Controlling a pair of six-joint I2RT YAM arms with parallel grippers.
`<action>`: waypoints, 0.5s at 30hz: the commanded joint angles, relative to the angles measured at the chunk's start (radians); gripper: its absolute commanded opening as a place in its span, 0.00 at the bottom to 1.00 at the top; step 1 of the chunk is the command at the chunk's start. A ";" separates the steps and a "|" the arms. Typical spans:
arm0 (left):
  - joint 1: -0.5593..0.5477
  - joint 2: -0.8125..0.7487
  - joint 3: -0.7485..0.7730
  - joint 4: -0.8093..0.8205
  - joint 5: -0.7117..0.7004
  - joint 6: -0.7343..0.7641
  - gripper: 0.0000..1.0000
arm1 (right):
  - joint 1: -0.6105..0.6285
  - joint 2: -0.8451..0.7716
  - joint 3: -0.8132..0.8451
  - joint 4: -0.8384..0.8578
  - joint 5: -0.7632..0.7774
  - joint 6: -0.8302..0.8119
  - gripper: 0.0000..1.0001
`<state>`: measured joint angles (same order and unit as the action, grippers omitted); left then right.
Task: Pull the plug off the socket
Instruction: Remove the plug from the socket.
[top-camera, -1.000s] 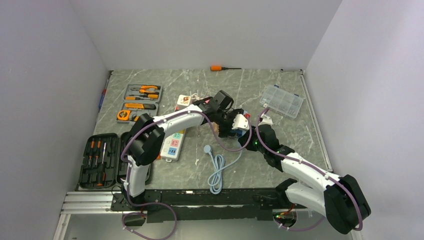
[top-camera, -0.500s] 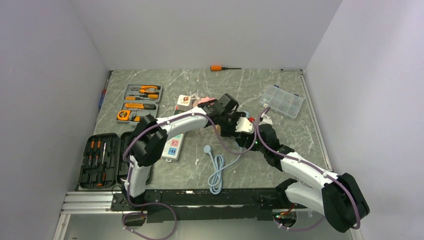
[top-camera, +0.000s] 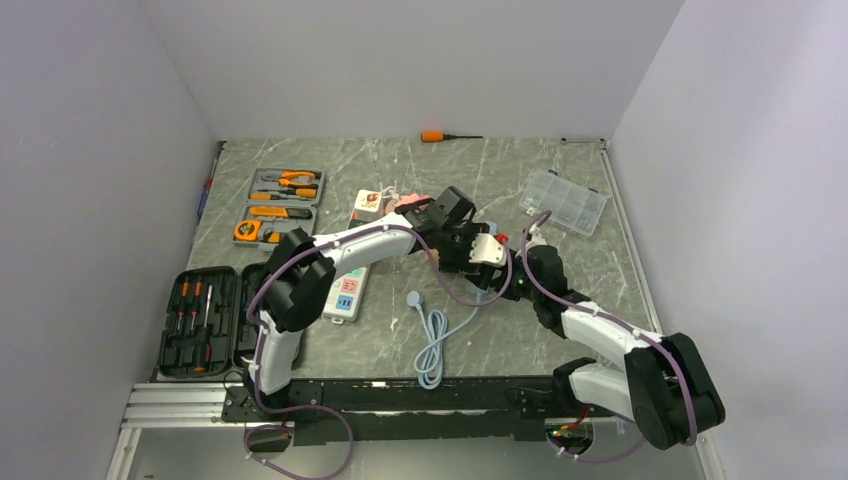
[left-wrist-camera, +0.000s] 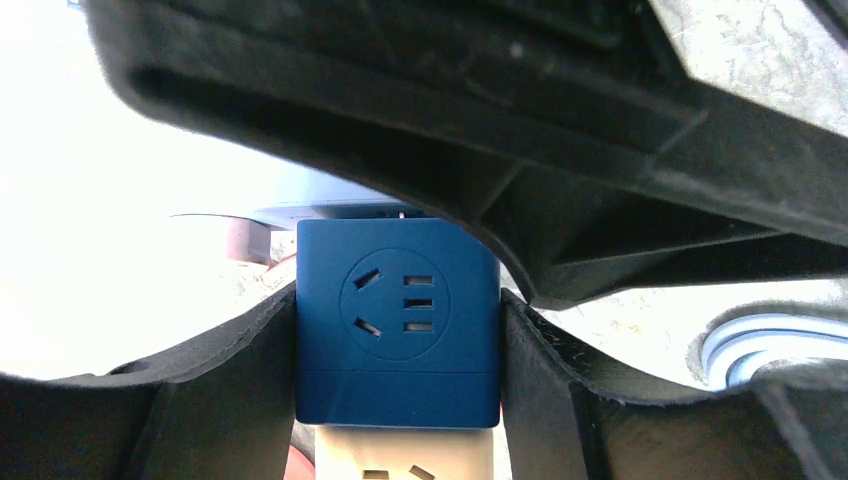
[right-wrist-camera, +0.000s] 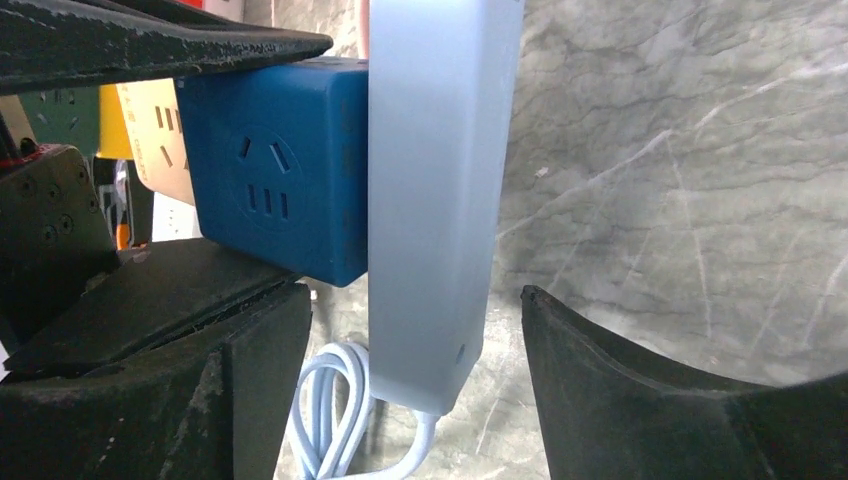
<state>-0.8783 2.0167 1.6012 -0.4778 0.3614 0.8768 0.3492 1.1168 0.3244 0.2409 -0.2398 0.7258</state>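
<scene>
The plug is a dark blue cube (left-wrist-camera: 398, 335) with outlet slots on its face. It sits in the socket (right-wrist-camera: 435, 200), a pale white power strip held up on edge above the table (top-camera: 488, 250). My left gripper (left-wrist-camera: 398, 400) is shut on the blue cube, one finger on each side. My right gripper (right-wrist-camera: 415, 380) is open, its jaws on either side of the strip's cable end without touching it. A cream block (left-wrist-camera: 400, 462) with slots sits beside the cube. The strip's pale blue cable (top-camera: 435, 340) coils on the table.
Another strip with coloured outlets (top-camera: 345, 290) lies under my left arm. A pink disc (top-camera: 405, 201), a cream cube (top-camera: 368, 202), tool trays (top-camera: 283, 187), a black screwdriver case (top-camera: 200, 320), a clear organiser box (top-camera: 565, 200) and an orange screwdriver (top-camera: 435, 135) surround the middle.
My left gripper has shifted slightly right and turned with the cube and strip. My right arm has turned its gripper slightly and opened its jaws around the strip.
</scene>
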 joint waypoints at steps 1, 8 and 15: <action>-0.001 -0.055 0.059 0.013 0.004 -0.019 0.00 | 0.004 0.036 0.012 0.111 -0.068 0.008 0.77; -0.002 -0.053 0.099 -0.019 0.021 -0.025 0.00 | 0.019 0.102 0.012 0.098 0.008 0.003 0.67; -0.001 -0.070 0.092 -0.045 0.032 -0.026 0.00 | 0.022 0.119 0.066 0.087 0.066 -0.003 0.33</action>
<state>-0.8787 2.0167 1.6386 -0.5224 0.3656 0.8673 0.3737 1.2255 0.3313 0.2878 -0.2382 0.7292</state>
